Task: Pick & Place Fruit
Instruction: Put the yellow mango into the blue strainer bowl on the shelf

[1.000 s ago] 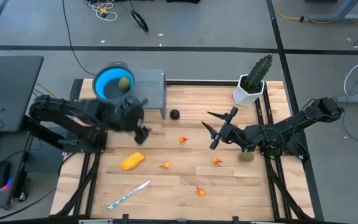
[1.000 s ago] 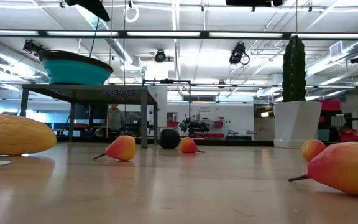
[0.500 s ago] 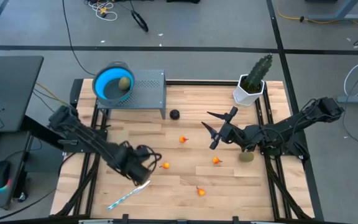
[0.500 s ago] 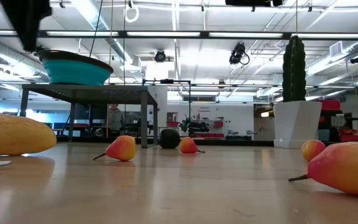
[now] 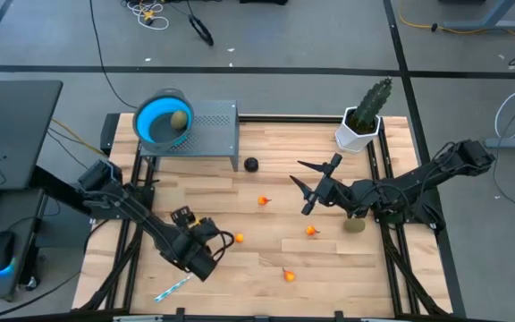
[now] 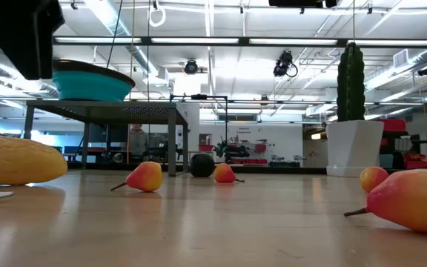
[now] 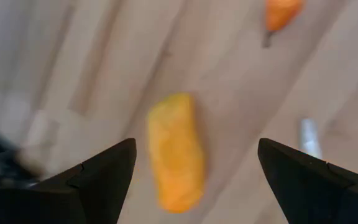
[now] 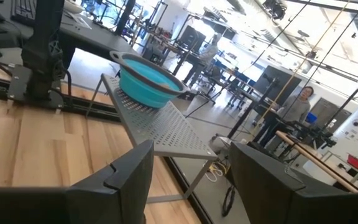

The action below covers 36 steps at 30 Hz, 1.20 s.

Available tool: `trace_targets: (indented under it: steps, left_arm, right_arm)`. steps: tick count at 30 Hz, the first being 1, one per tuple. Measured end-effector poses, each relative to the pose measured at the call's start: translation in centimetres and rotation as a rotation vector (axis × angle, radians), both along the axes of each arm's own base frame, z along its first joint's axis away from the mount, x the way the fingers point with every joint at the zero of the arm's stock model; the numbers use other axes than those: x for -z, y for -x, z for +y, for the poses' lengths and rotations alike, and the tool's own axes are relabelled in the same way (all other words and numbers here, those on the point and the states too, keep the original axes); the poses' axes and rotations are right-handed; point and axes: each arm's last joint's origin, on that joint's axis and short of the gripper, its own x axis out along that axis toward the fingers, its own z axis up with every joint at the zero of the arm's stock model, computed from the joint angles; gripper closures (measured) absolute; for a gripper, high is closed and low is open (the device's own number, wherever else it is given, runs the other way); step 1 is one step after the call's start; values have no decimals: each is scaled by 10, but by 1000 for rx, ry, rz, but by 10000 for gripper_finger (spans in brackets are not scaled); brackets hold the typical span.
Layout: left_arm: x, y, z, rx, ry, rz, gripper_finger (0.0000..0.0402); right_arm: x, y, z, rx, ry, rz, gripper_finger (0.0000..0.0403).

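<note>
- Left gripper (image 7: 191, 180): positioned above the yellow-orange oblong fruit (image 7: 175, 151) at the near-left part of the wooden table (image 5: 329, 268); fingers spread wide to either side of the fruit, nothing held
- In the high view the left arm covers that fruit; in the low view it lies on the table at the far left (image 6: 17, 162)
- Right gripper (image 5: 311, 188): held over the middle of the table, fingers parted, empty
- One olive-brown oval (image 5: 179, 119) sits inside the blue bowl (image 5: 155, 125) on the grey perforated stand (image 5: 213, 130)
- Second olive-brown oval (image 5: 355, 225) lies on the table at the right edge, beside the right arm
- Small black ball (image 5: 251, 165) rests near the stand's foot
- Orange-red pieces are scattered on the table: one near centre (image 5: 263, 201), one just beside the left gripper (image 5: 238, 238), one below the right gripper (image 5: 311, 231), one nearest the front edge (image 5: 289, 275)
- White-and-blue stick (image 5: 173, 289) lies at the front left
- Cactus in a white pot (image 5: 362, 121) stands at the far right corner
</note>
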Motion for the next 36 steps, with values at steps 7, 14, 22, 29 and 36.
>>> trace_targets:
  steps: [7, 14, 22, 29, 36]
  left_arm:
    - [1, -15, 6, -47, 32, -86, 54]
    - [3, -14, 8, -77, 47, -51, 54]
    - [1, -3, 6, -40, -46, -6, 54]
    - [9, 4, 8, -44, -84, -13, 54]
    - [35, 31, 23, -106, 25, 42, 54]
  right_arm:
    - [0, 0, 0, 0, -1, -2, 183]
    - [0, 0, 0, 0, 0, 1, 183]
    - [0, 0, 0, 0, 1, 3, 183]
    - [0, 0, 0, 0, 2, 3, 183]
    - [0, 0, 0, 0, 8, 7, 183]
